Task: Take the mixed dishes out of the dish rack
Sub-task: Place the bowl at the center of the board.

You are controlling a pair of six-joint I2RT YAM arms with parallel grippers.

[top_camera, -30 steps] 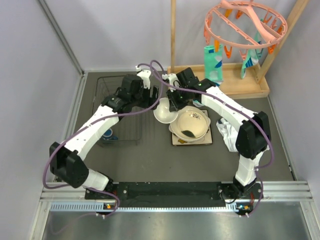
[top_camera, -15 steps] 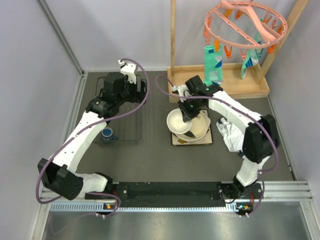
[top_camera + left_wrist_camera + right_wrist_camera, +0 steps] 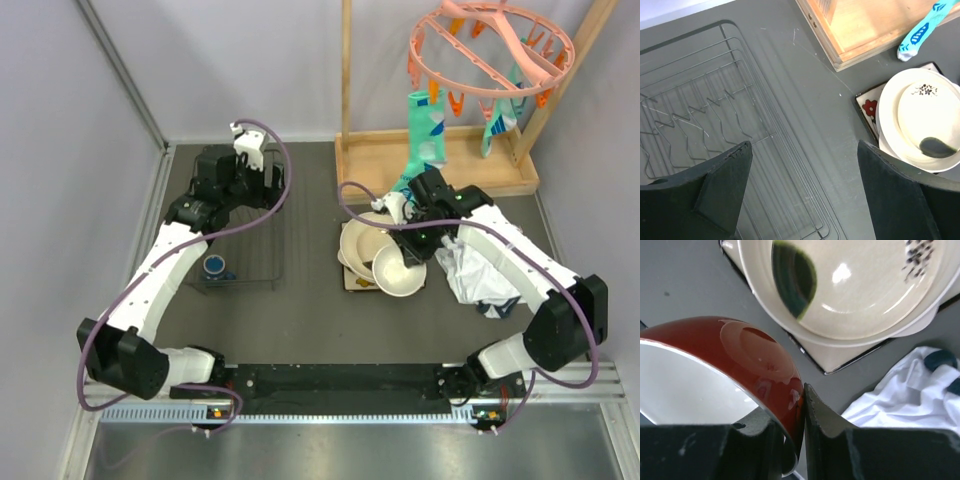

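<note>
My right gripper (image 3: 406,248) (image 3: 804,407) is shut on the rim of the small bowl (image 3: 398,271) (image 3: 715,385), white inside and red outside, and holds it tilted over the near right edge of the stacked large cream dishes (image 3: 360,243) (image 3: 860,285). The stack rests on the square floral plate (image 3: 351,283) (image 3: 840,360) and shows in the left wrist view (image 3: 920,120). My left gripper (image 3: 238,172) (image 3: 805,200) is open and empty above the black wire dish rack (image 3: 250,240) (image 3: 700,115). A dark blue mug (image 3: 214,267) stands in the rack's near left corner.
A crumpled white cloth (image 3: 478,278) (image 3: 910,400) lies right of the stack. A wooden frame (image 3: 460,170) (image 3: 865,25) with a pink peg hanger (image 3: 490,45) and a hanging teal sock (image 3: 420,150) (image 3: 920,32) stands behind the dishes. A grey wall runs along the left.
My right gripper carried the bowl from the stack's left side across it to its near right edge. My left gripper drew back left over the rack.
</note>
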